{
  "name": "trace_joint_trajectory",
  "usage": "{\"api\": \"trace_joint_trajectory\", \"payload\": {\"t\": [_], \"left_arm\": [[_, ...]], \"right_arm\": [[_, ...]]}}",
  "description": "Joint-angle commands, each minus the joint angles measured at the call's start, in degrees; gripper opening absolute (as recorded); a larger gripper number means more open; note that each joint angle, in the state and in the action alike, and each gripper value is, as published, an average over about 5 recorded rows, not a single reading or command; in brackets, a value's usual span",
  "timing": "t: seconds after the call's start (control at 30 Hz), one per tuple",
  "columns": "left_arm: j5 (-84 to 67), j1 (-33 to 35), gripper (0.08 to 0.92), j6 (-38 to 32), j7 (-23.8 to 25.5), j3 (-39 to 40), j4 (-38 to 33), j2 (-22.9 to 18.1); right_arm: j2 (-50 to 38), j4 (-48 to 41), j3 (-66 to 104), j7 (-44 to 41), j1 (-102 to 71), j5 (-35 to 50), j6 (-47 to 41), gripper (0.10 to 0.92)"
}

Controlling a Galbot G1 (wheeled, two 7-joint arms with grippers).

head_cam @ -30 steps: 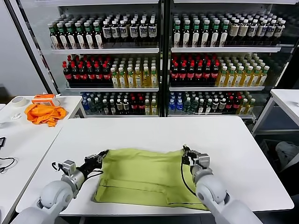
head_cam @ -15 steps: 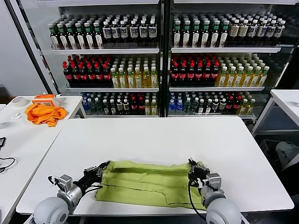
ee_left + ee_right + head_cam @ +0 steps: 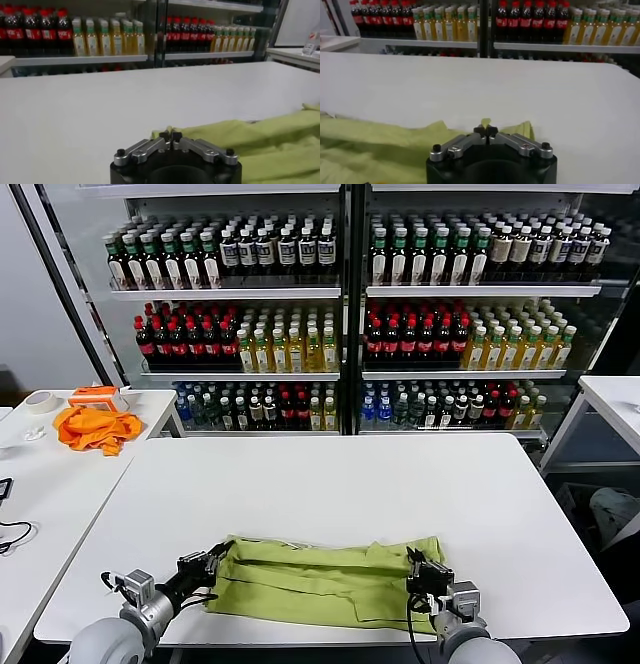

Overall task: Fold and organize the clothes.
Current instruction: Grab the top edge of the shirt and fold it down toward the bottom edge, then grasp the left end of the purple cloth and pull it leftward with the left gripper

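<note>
The lime-green T-shirt (image 3: 325,582) lies folded into a long low band near the front edge of the white table (image 3: 320,484). My left gripper (image 3: 215,559) is shut on the shirt's left far corner; the left wrist view shows its tips (image 3: 170,135) pinching green cloth (image 3: 260,142). My right gripper (image 3: 417,565) is shut on the shirt's right far corner; the right wrist view shows its tips (image 3: 485,130) pinching a green fold (image 3: 380,145). A small pale mark shows on the shirt's far edge.
An orange cloth (image 3: 96,427) with a roll of tape (image 3: 40,401) lies on a side table at the left. Glass-door coolers full of bottles (image 3: 340,304) stand behind the table. Another white table (image 3: 610,399) stands at the right.
Both grippers have pulled the shirt's far edge toward the table's front edge, folding the shirt over itself into a narrower band. Both arms have drawn back low in view.
</note>
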Motion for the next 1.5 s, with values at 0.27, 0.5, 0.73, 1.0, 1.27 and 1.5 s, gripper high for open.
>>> {"api": "trace_joint_trajectory", "payload": {"t": [0.27, 0.5, 0.73, 1.0, 1.27, 1.5], "left_arm": [[1.7, 1.0, 0.086, 1.5, -0.7, -1.0, -0.8, -0.1], [1.3, 0.9, 0.243, 2.5, -5.3, -1.8, -3.2, -0.6], [-5.4, 1.7, 0.442, 9.3, -21.8, 0.9, -8.4, -4.0], [-6.8, 1.5, 0.676, 13.4, -28.6, 2.8, -9.0, -7.4], [-6.1, 1.6, 0.807, 13.9, -30.1, 3.4, -9.3, -8.4], [-5.6, 1.3, 0.627, 13.7, -28.9, 4.8, -9.4, -8.9]], "right_arm": [[0.0, 0.8, 0.1, 0.5, -2.9, -0.9, -0.4, 0.125], [-0.4, 3.7, 2.2, 0.4, -3.7, -3.0, -0.2, 0.309], [-1.2, 6.0, 6.1, -0.4, -5.2, -3.7, 0.0, 0.508], [-0.4, 3.9, 6.0, -0.6, -5.3, -4.7, 0.5, 0.740], [0.2, 3.2, 5.1, -0.7, -5.1, -5.7, 0.6, 0.822], [-0.1, 3.9, 5.7, -0.6, -5.3, -5.7, 0.5, 0.823]]}}
